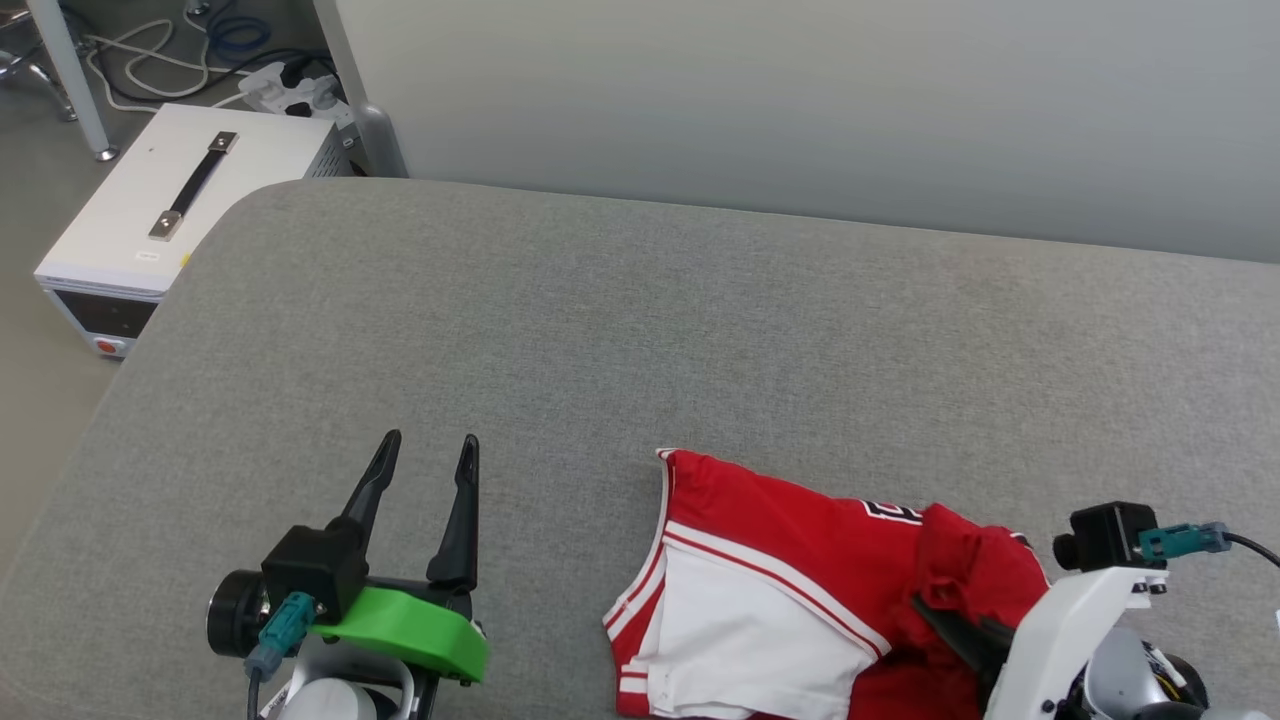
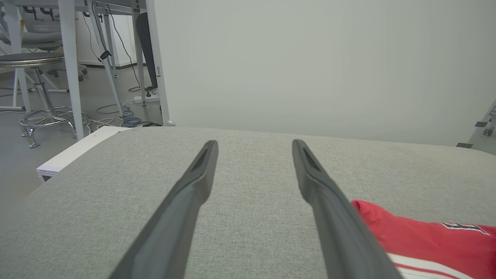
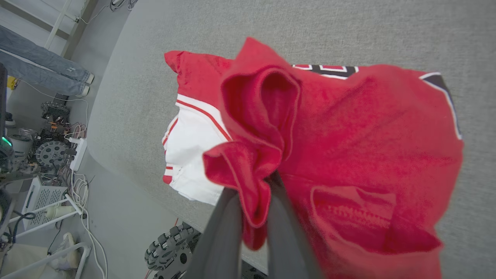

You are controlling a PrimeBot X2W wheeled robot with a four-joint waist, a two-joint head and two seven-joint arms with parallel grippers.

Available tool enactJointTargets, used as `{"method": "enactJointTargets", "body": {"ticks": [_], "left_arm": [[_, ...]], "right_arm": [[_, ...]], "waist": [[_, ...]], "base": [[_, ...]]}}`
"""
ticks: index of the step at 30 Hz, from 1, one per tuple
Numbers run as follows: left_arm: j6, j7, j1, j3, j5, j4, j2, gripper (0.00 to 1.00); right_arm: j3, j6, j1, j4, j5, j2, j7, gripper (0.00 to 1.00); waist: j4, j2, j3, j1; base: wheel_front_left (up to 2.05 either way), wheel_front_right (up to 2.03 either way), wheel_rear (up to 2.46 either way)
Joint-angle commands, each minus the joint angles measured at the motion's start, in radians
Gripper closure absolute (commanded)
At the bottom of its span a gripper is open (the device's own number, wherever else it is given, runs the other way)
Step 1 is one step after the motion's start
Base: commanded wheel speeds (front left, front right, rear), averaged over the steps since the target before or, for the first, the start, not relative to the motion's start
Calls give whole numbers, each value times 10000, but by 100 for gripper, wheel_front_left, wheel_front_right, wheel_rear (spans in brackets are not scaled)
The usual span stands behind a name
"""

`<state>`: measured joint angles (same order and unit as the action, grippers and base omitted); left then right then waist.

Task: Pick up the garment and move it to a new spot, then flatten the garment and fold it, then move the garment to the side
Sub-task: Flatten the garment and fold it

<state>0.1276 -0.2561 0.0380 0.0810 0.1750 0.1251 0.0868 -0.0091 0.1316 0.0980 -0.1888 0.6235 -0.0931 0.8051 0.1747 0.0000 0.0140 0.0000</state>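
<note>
Right gripper (image 1: pixel 950 620) pinched almost closed on a bunched red fold of the garment (image 1: pixel 800 560), which lies at the near right of the grey cloth-covered desk (image 1: pixel 640 330), its white sleeve flat and close to the near edge; left gripper (image 1: pixel 430 440) spread wide and empty, hovering just left of the shirt. Note that your hold takes only a narrow ridge of cloth (image 3: pixel 248 170); a quick lift could probably pull it free, or the trailing sleeve could drag over the near edge and tip the shirt to the floor. Bare desk lies to the far side and to the left; the wall (image 1: pixel 800 100) bounds the far edge; a white box (image 1: pixel 170 190) stands on the floor beyond the far left corner.
</note>
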Motion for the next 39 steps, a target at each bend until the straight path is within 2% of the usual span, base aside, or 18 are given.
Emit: {"method": "enactJointTargets", "body": {"ticks": [1, 5, 9, 16, 24, 25, 26, 27, 33, 36, 39], "left_arm": [[30, -57, -159, -38, 70, 41, -76, 0], [30, -57, -150, -44, 71, 77, -64, 0], [30, -57, -91, -33, 87, 95, -27, 0], [30, -57, 24, 75, 113, 129, 18, 0], [30, -57, 166, 166, 146, 259, 2, 0], [30, -57, 172, 165, 151, 271, -1, 0], [30, -57, 175, 165, 154, 280, -4, 0], [31, -57, 176, 165, 157, 292, -8, 0], [31, -57, 143, 128, 159, 355, -25, 0], [31, -57, 92, 129, 142, 366, -30, 0], [31, -57, 65, 137, 131, 347, -30, 0]], "right_arm": [[186, -9, -203, -146, 152, 160, 4, 100], [649, -9, -458, -99, 576, 401, -190, 100], [1324, -9, -759, 396, 1369, 423, -1055, 100], [2569, -9, -1640, 2185, 2186, 426, -2734, 100], [3134, -9, -2789, 4679, 2083, 427, -4224, 100], [3203, -9, -2941, 4999, 1957, 427, -4364, 77], [3305, -9, -3053, 5179, 1872, 428, -4478, 28], [3436, -9, -3146, 5372, 1933, 428, -4583, 0], [4792, -9, -3428, 5224, 2923, 428, -4787, 0], [5153, -9, -3531, 4957, 3357, 428, -4902, 0], [5213, -9, -3727, 4801, 3300, 428, -4994, 0]], "waist": [[133, 0, -14, 0], [305, 0, -31, 0], [480, 0, -6, 0], [808, 0, 150, 0], [1164, 0, 345, 0], [1190, 0, 357, 0], [1211, 0, 365, 0], [1234, 0, 369, 0], [1218, 0, 296, 0], [1119, 0, 183, 0], [970, 0, 69, 0]], "base": [[0, 0, 0], [0, 0, 0], [0, 0, 0], [0, 0, 0], [0, 0, 0], [0, 0, 0], [0, 0, 0], [0, 0, 0], [0, 0, 0], [0, 0, 0], [0, 0, 0]]}}
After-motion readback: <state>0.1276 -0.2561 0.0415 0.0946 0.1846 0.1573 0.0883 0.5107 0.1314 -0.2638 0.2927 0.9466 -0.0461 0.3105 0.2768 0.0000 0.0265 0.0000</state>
